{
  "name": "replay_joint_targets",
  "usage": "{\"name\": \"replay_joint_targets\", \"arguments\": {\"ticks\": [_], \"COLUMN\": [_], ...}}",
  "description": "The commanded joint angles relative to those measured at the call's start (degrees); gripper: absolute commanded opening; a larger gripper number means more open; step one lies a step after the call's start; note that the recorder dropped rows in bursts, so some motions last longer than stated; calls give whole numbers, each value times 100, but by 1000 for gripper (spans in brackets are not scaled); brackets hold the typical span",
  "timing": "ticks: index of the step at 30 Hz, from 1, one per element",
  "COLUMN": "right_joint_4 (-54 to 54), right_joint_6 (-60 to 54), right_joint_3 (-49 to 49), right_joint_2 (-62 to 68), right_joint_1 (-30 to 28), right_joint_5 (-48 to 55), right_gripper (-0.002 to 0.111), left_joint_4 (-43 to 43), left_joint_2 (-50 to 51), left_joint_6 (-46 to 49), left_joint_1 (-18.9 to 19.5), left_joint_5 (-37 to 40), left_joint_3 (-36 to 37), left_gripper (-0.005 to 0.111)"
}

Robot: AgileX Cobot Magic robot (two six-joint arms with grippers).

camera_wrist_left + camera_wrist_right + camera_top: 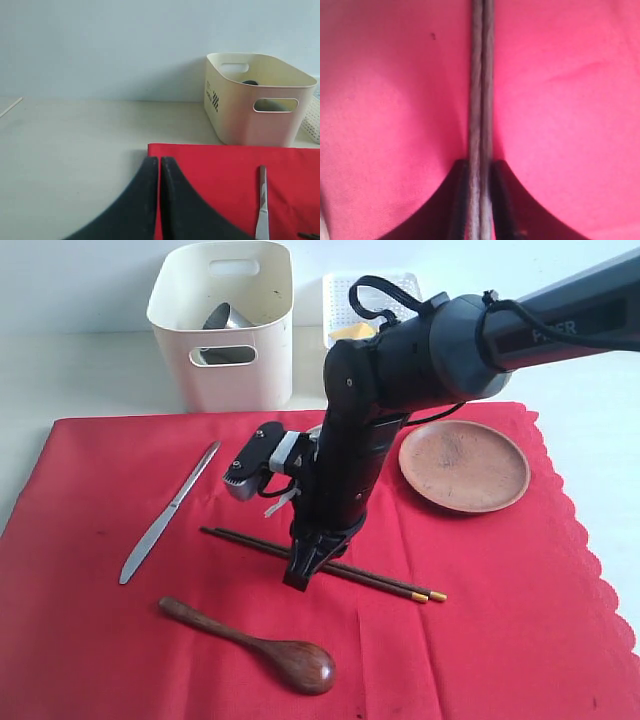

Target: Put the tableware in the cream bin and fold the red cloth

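Observation:
The red cloth (pixel 500 640) covers the table front. On it lie the dark chopsticks (pixel 250 538), a silver knife (pixel 170 512), a dark wooden spoon (pixel 260 645) and a round brown plate (pixel 465 465). My right gripper (pixel 305 575) points down at the cloth's middle. In the right wrist view its jaws (pixel 481 165) are shut on the chopsticks (pixel 481 75), which lie against the cloth (pixel 395 100). The cream bin (pixel 225 330) stands behind the cloth with a steel cup (pixel 222 318) inside. My left gripper (pixel 160 160) is shut on nothing, over the cloth's corner (pixel 215 175), with the bin (pixel 250 115) and knife (pixel 262 200) ahead.
A white lattice basket (pixel 340 290) with a yellow piece of food (pixel 352 332) stands right of the cream bin, partly behind my right arm. The cloth's scalloped edge runs along the right side. Bare pale table lies left of the cloth in the left wrist view.

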Motion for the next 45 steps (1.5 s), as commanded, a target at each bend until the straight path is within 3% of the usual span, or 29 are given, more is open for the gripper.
{"name": "replay_joint_targets", "arguments": {"ticks": [1, 11, 17, 22, 25, 28, 42, 45], "right_joint_4": [181, -92, -229, -288, -275, -304, -582, -698], "right_joint_6": [-373, -1013, -539, 518, 537, 386, 433, 418], "right_joint_3": [27, 27, 27, 27, 27, 27, 27, 27], "right_joint_2": [79, -497, -693, -507, -339, -258, 228, 240], "right_joint_1": [0, 0, 0, 0, 0, 0, 0, 0], "right_joint_5": [249, 323, 346, 50, 18, 123, -139, -41], "right_gripper": [0, 0, 1, 19, 33, 39, 39, 25], "left_joint_4": [-36, -36, -36, -36, -36, -36, -36, -36], "left_joint_2": [-38, -38, -38, -38, -38, -38, -38, -38], "left_joint_6": [-6, -6, -6, -6, -6, -6, -6, -6], "left_joint_1": [16, 16, 16, 16, 16, 16, 16, 16], "left_joint_5": [-2, -2, -2, -2, -2, -2, -2, -2], "left_joint_3": [-3, -3, -3, -3, -3, -3, -3, -3], "left_gripper": [4, 4, 4, 4, 4, 4, 4, 4]}}
